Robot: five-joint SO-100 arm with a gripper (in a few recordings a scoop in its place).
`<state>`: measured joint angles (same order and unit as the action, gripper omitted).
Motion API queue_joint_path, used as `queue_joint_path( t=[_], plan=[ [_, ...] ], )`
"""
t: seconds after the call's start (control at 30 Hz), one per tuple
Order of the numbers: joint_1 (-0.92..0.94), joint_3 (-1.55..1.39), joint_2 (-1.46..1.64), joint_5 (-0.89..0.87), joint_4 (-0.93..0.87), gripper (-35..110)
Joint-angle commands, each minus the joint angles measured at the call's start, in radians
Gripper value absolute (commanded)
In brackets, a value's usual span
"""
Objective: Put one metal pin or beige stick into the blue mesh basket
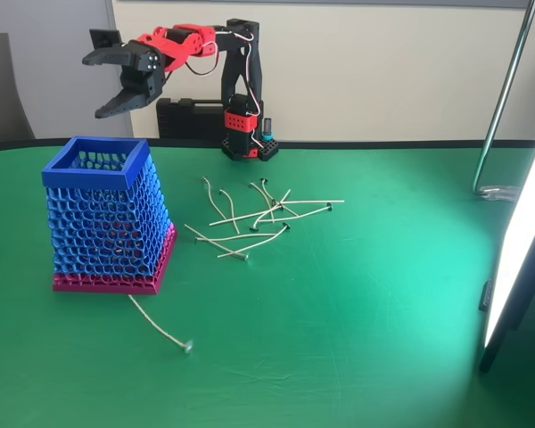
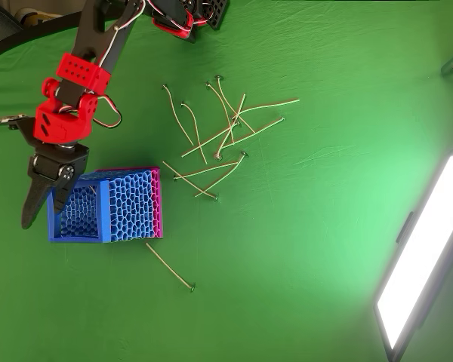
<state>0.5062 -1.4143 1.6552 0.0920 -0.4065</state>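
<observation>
The red and black arm is reaching out to the left in the fixed view, and its gripper (image 1: 116,94) is hanging in the air above the blue mesh basket (image 1: 107,218), well clear of the rim. The black fingers (image 1: 125,100) are pointing down and to the left. The claw is parted wide, and nothing is showing between its fingers.

From overhead, the gripper (image 2: 39,197) is sitting over the left edge of the basket (image 2: 128,205), its dark fingertip running past the blue rim. The basket is standing upright on the green table (image 2: 309,226), blue rim on top, magenta-pink band at the base.

The beige sticks are lying on the cloth. A loose, crossing pile of sticks (image 1: 263,218) is spreading out to the right of the basket in the fixed view, between it and the arm's base (image 1: 247,134). Overhead, the same pile (image 2: 219,136) is lying up and right of the basket, several sticks overlapping.

One lone stick (image 1: 159,325) is lying apart, just in front of the basket's pink band, its small grey head toward the camera; overhead, that stick (image 2: 168,265) is lying just below the basket.

A bright light panel (image 1: 517,259) is glowing at the right edge.
</observation>
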Motion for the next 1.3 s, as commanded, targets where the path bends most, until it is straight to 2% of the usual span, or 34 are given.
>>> queue_joint_path(
  t=[0.0,0.13,0.17,0.3,0.47,0.6,0.87,1.27],
  plan=[
    [0.009,0.009,0.055,-0.009,0.011,40],
    [0.005,0.005,0.064,-0.021,-0.021,38],
    [0.005,0.005,0.067,-0.023,-0.031,34],
    [0.006,-0.006,0.087,-0.034,-0.052,1],
    [-0.003,-0.044,0.143,-0.055,-0.109,1],
    [-0.04,-0.083,0.232,-0.06,-0.233,1],
    [-0.183,-0.27,0.52,-0.057,-0.385,1],
    [-0.371,-0.681,0.963,-0.018,-0.43,0]
  ],
)
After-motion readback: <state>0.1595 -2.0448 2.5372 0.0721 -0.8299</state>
